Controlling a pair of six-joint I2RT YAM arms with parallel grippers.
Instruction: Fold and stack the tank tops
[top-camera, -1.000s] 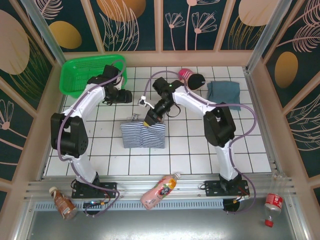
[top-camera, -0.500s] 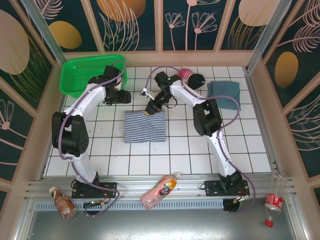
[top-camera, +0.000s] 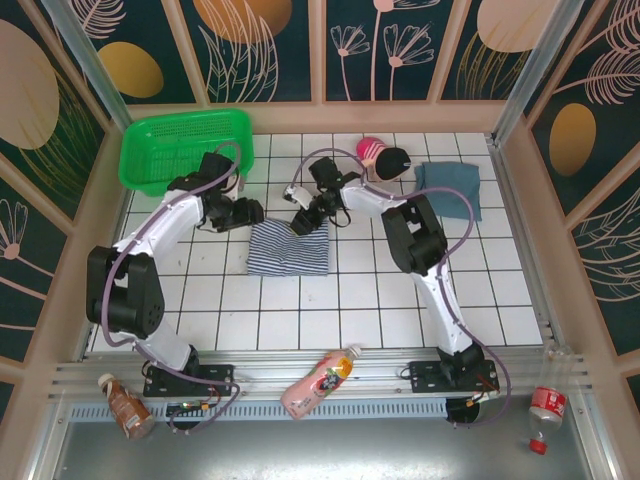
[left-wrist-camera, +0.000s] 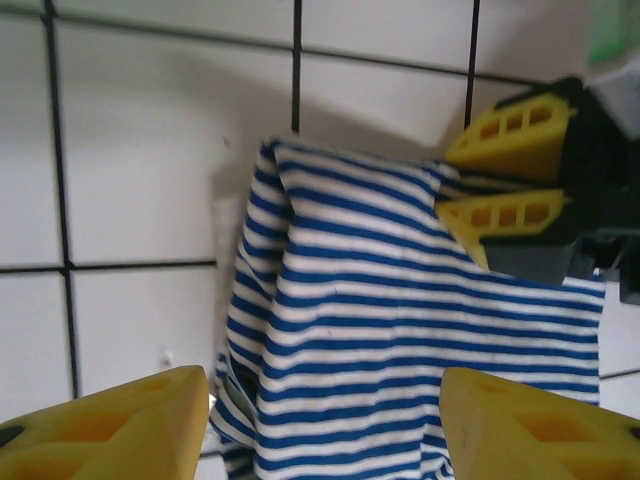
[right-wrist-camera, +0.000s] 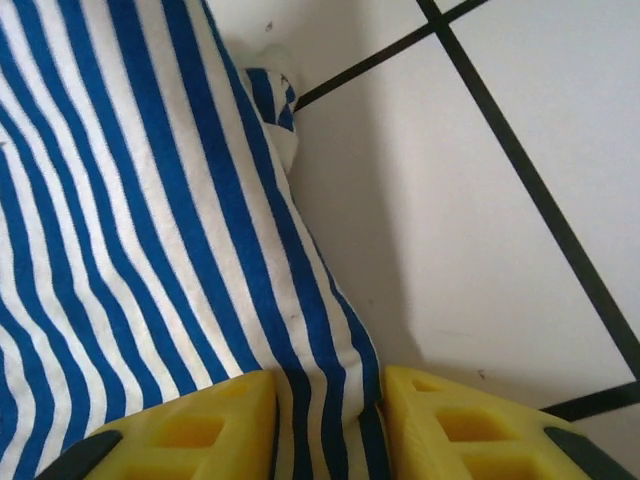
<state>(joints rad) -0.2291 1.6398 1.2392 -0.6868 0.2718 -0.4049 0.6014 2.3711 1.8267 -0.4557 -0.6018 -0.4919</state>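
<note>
The striped tank top (top-camera: 290, 252) lies folded flat on the white tiles at mid-table. My right gripper (top-camera: 302, 224) sits at its far right corner, and in the right wrist view the right gripper (right-wrist-camera: 330, 385) is opening around a bunched edge of the striped tank top (right-wrist-camera: 150, 220). My left gripper (top-camera: 256, 213) hovers at the far left corner. The left wrist view has that left gripper (left-wrist-camera: 322, 392) open wide over the striped tank top (left-wrist-camera: 400, 320), with the right gripper's yellow fingers (left-wrist-camera: 505, 135) parted at the far edge. The blue-grey tank top (top-camera: 448, 188) lies folded at the back right.
A green basket (top-camera: 185, 148) stands at the back left. A pink-and-black toy (top-camera: 383, 157) lies at the back, just behind the right arm. Bottles (top-camera: 320, 382) lie on the rail at the near edge, and patterned walls close in the table.
The right gripper has carried the striped top's edge toward the back and laid it down flat. The left gripper has moved nearer, onto the top's far left corner.
</note>
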